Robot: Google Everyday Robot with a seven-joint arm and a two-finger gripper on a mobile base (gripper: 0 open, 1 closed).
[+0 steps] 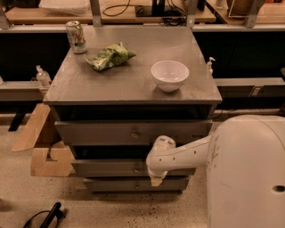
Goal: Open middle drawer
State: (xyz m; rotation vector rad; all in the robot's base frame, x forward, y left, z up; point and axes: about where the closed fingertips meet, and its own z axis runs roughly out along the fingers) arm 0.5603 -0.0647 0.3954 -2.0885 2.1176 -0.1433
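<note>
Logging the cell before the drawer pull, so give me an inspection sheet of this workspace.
Surface: grey cabinet top, carrying clutter.
Job's things: middle drawer looks shut, knob at centre.
Clutter: soda can, green bag, white bowl on top.
Grippers: end effector hangs low in front of the middle drawer, right of its knob.
Cables: black cables on the back bench.
Surroundings: cardboard pieces on floor left; small bottle on left ledge.
</note>
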